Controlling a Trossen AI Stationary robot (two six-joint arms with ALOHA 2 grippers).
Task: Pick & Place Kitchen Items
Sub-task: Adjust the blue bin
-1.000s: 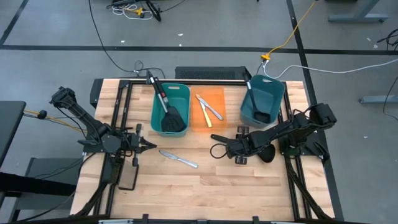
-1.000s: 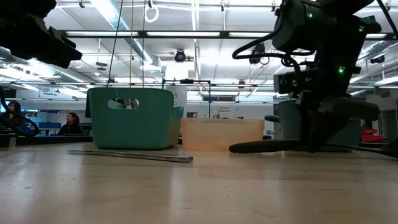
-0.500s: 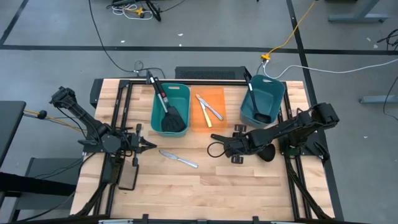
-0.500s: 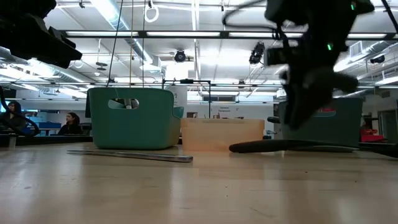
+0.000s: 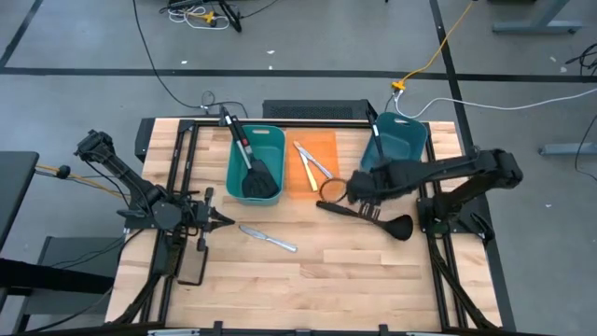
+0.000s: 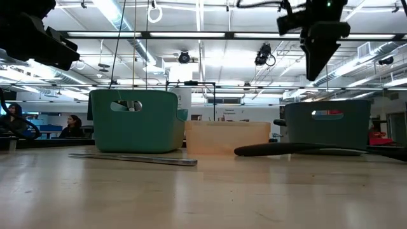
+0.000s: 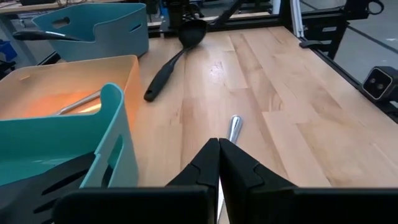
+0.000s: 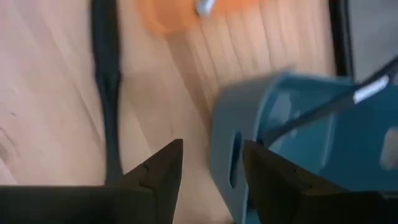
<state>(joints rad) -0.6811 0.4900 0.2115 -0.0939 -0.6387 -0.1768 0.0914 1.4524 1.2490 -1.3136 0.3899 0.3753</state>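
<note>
Right tool (image 5: 326, 189), open and empty, is above the ladle (image 5: 368, 214) on the tabletop (image 5: 308, 271), rising away from it.

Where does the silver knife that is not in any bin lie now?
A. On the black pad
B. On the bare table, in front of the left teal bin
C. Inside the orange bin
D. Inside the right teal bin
B: the high view shows the knife flat on the wood, apart from the left teal bin.
</note>
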